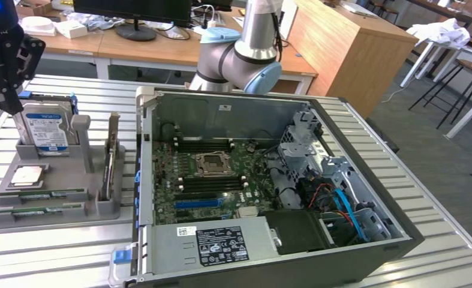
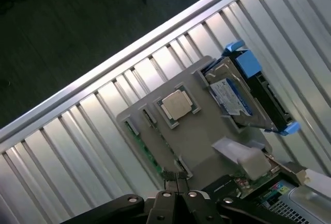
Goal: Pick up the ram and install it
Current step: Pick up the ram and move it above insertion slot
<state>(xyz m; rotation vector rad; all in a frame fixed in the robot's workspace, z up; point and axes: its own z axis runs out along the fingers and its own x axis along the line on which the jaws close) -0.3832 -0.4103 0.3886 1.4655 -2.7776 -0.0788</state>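
Note:
Two ram sticks (image 1: 42, 195), long, thin and green, lie side by side in slots at the near end of a grey holder (image 1: 75, 180) on the exterior view's left. In the wrist view a ram stick (image 2: 143, 147) shows as a green edge on the holder (image 2: 207, 131). My black gripper (image 1: 13, 107) hangs high above the holder, on the side of the ram and CPU chip, not over the hard drive (image 1: 45, 129). Its fingers (image 2: 176, 178) are pressed together, shut on nothing. The open computer case (image 1: 259, 180) lies beside the holder, motherboard and memory slots (image 1: 213, 183) exposed.
The holder also carries a blue-and-white-labelled hard drive (image 2: 232, 97), a silver CPU chip (image 2: 176, 105) and a thin board standing on edge (image 1: 110, 159). The ribbed metal table (image 1: 51, 252) ends at its edge (image 2: 129, 48) close to the holder. Desks and stools stand behind.

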